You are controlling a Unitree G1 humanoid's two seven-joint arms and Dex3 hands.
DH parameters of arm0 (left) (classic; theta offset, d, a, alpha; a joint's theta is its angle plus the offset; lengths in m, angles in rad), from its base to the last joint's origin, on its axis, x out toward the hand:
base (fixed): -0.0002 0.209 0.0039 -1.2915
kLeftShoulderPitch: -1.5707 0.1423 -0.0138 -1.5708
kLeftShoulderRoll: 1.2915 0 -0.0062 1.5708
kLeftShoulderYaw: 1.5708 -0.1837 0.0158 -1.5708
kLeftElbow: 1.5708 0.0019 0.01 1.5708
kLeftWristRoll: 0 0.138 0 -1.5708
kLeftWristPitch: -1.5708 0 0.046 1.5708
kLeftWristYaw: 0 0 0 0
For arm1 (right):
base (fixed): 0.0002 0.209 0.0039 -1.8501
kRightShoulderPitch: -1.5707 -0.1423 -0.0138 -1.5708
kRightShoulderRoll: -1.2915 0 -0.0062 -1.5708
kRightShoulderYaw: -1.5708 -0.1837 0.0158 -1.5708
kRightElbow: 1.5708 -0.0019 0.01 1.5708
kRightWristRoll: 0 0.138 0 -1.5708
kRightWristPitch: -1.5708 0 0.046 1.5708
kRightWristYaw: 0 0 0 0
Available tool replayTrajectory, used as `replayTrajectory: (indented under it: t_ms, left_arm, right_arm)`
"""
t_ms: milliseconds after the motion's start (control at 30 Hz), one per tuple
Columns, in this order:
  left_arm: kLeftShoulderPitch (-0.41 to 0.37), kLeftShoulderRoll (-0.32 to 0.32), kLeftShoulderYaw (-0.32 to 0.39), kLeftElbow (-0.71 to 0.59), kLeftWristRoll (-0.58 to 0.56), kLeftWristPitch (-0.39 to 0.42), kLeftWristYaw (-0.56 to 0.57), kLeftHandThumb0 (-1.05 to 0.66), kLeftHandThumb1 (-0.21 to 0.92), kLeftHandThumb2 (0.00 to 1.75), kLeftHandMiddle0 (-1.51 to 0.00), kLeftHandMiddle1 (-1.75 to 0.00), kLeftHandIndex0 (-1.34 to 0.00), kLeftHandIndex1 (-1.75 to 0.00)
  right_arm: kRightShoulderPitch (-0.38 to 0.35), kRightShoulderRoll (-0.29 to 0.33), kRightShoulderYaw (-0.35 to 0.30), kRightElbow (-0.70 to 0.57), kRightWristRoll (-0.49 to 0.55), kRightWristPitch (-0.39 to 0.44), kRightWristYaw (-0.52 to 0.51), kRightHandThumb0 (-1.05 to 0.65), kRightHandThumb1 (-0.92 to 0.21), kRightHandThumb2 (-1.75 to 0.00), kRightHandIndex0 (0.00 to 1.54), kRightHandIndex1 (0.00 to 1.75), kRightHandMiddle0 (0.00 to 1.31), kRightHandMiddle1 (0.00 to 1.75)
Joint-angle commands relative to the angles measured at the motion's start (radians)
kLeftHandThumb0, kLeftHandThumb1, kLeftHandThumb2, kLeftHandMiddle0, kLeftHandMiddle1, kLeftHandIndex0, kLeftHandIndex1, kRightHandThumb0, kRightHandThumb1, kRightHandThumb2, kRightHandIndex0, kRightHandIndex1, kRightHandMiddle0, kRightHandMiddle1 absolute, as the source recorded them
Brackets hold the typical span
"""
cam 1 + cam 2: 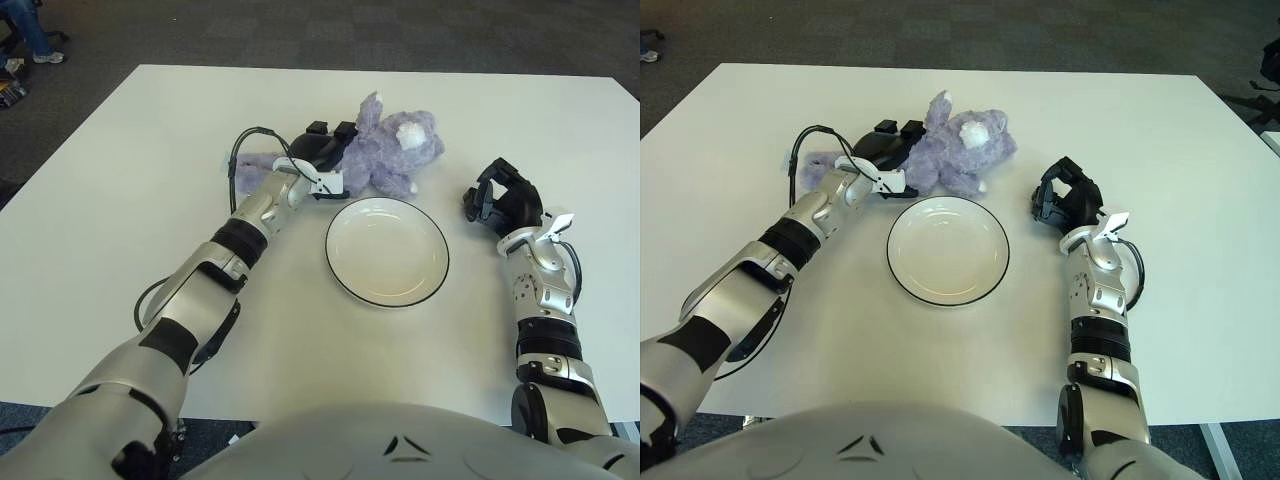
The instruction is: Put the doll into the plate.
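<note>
Nearest: white plate [387,250], black-rimmed, empty, on the white table [120,200]. To its right, right hand [503,200] idle, fingers curled on nothing. Just beyond the plate: purple doll [385,152] lying on its side, near but not touching the rim. Left hand [322,150] at the doll's body, fingers wrapped into the plush. Judged light, soft, compressible, not fragile; limbs likely to flop. Best held around the torso, firmly enough to stop sagging.

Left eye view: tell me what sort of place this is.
Probably an office or lab: a large white table standing on dark carpet tiles, with someone's legs beside a chair in the far corner.
</note>
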State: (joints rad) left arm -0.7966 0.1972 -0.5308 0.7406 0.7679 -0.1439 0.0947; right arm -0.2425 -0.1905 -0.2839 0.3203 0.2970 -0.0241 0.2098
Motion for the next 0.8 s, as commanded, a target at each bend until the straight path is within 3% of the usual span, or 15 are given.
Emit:
replayTrajectory:
  t_ms: [0, 100, 333, 600, 767]
  left_arm:
    - [0.010, 0.000, -0.019, 0.032, 0.012, 0.004, -0.001, 0.10, 0.38, 1.20, -0.56, -1.75, -0.27, -1.66]
    - [0.004, -0.002, -0.022, 0.046, 0.014, -0.006, 0.022, 0.02, 0.33, 1.28, -0.61, -1.75, -0.38, -1.66]
    - [0.007, -0.003, -0.017, 0.064, 0.012, -0.034, 0.107, 0.00, 0.26, 1.38, -0.62, -1.74, -0.47, -1.71]
    - [0.017, -0.010, -0.006, 0.060, 0.005, -0.034, 0.183, 0.00, 0.14, 1.41, -0.79, -1.41, -0.64, -1.74]
    - [0.020, -0.015, -0.002, 0.061, 0.001, -0.028, 0.202, 0.00, 0.08, 1.46, -0.84, -1.36, -0.70, -1.75]
  right_arm:
    - [0.040, 0.020, 0.006, 0.040, 0.001, 0.036, -0.005, -0.47, -0.36, -1.26, 1.21, 1.75, 0.58, 1.75]
    - [0.040, 0.021, 0.006, 0.036, 0.000, 0.043, -0.009, -0.47, -0.37, -1.25, 1.20, 1.75, 0.57, 1.75]
    - [0.038, 0.022, 0.007, 0.036, -0.001, 0.049, -0.014, -0.46, -0.38, -1.24, 1.19, 1.75, 0.57, 1.75]
    - [0.036, 0.023, 0.007, 0.037, -0.001, 0.050, -0.013, -0.46, -0.40, -1.22, 1.17, 1.75, 0.55, 1.75]
    - [0.037, 0.023, 0.007, 0.035, 0.000, 0.052, -0.014, -0.45, -0.40, -1.21, 1.17, 1.75, 0.55, 1.75]
